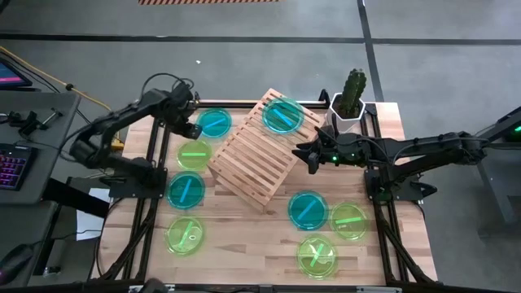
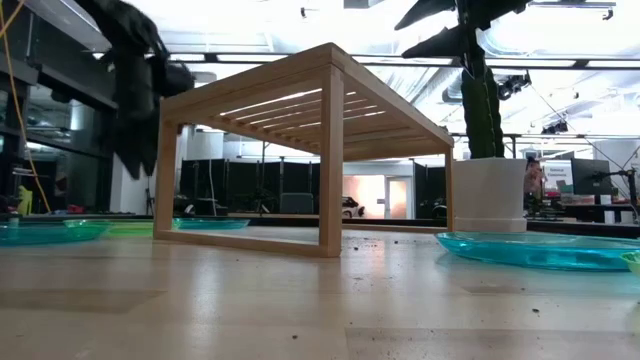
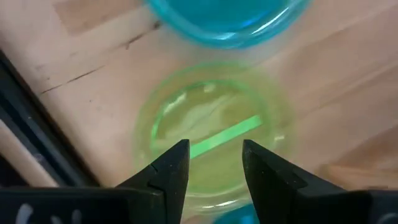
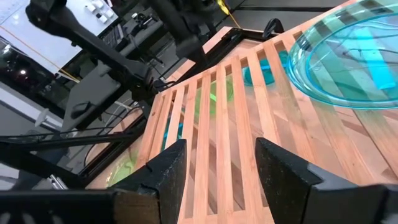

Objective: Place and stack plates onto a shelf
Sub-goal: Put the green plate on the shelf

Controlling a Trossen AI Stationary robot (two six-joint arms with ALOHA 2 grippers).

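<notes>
- High view: the wooden slatted shelf [image 1: 255, 149] stands skewed at mid-desk, with one teal plate [image 1: 282, 115] already resting on its far corner, beside the potted cactus [image 1: 352, 96]. This is the only plate on the shelf; no stack exists yet.
- Seven plates lie on the desk [image 1: 244, 236]: on the left side, a teal plate [image 1: 214, 123], a green plate [image 1: 195, 155], a second teal plate [image 1: 186, 190] and a second green plate [image 1: 185, 235]; on the right side, one teal plate [image 1: 308, 209] and two green plates [image 1: 348, 220], [image 1: 317, 255].
- Left gripper [image 1: 190, 129]: positioned above the gap between the far teal plate and the green plate. Left wrist view shows its fingers [image 3: 171, 168] parted and empty, aimed down at the green plate [image 3: 211, 130], probably to take its rim.
- Right gripper [image 1: 310, 156]: hangs at the shelf's right edge, near the placed plate. Right wrist view shows its fingers [image 4: 165, 168] apart, holding nothing, above the slats [image 4: 230, 118].
- Judgement: the left-side green plate is the likely next pickup.
</notes>
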